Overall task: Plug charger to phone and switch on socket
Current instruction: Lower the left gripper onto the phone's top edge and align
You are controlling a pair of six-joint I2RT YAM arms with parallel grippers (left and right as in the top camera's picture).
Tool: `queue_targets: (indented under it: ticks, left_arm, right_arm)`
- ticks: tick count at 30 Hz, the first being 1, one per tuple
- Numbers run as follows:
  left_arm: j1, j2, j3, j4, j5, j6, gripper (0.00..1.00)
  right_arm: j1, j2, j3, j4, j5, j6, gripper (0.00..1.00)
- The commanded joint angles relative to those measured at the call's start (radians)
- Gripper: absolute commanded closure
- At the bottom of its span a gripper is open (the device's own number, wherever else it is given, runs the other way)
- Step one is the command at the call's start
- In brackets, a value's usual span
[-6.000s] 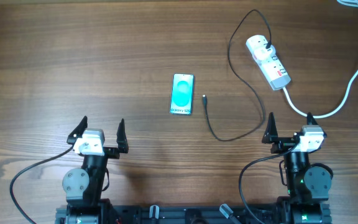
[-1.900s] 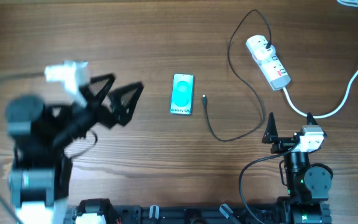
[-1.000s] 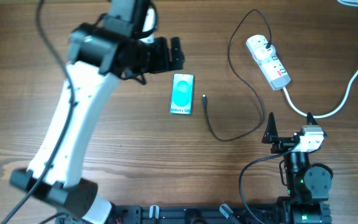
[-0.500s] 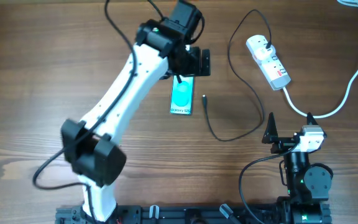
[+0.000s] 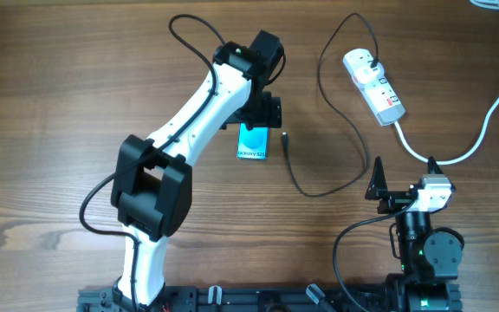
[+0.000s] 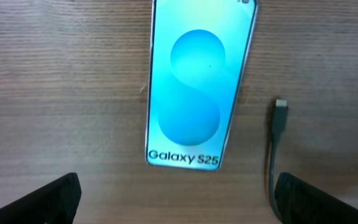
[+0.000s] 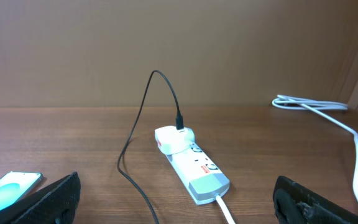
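Left arm [image 5: 206, 95] moved over phone [image 6: 194, 87] | left fingers [image 6: 55, 199] apart | right fingers [image 7: 48, 199] apart

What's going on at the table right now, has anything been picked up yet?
Nothing is held yet. The left pincer hovers open directly over the Galaxy S25 phone, which lies flat, screen up. The charger cable has its metal-tipped connector lying loose beside the phone, not plugged in; its other end runs to the power strip. The right pincer sits open at the near edge, away from everything.
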Motion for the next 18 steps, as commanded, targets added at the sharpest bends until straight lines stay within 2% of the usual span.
queue_targets:
  ticks: [1,5,9,13,18]
  left_arm:
    - [0.000,0.020,-0.076,0.062,0.012,-0.008,0.00]
    - [0.000,0.021,-0.137,0.142,0.013,0.006,0.00]
    - [0.003,0.021,-0.149,0.202,0.069,0.101,0.00]
    - [0.010,0.024,-0.149,0.215,0.082,0.083,0.00]
    - [0.012,0.074,-0.149,0.217,0.017,0.040,0.00]
  right_arm:
    - [-0.005,-0.005,-0.001,0.006,0.010,-0.001,0.00]
    - [-0.005,-0.005,-0.001,0.006,0.010,-0.002,0.00]
    - [-0.005,-0.005,-0.001,0.006,0.010,-0.002,0.00]
    - [-0.005,-0.005,-0.001,0.006,0.010,-0.001,0.00]
    - [-0.005,-0.005,-0.001,0.006,0.010,-0.002,0.00]
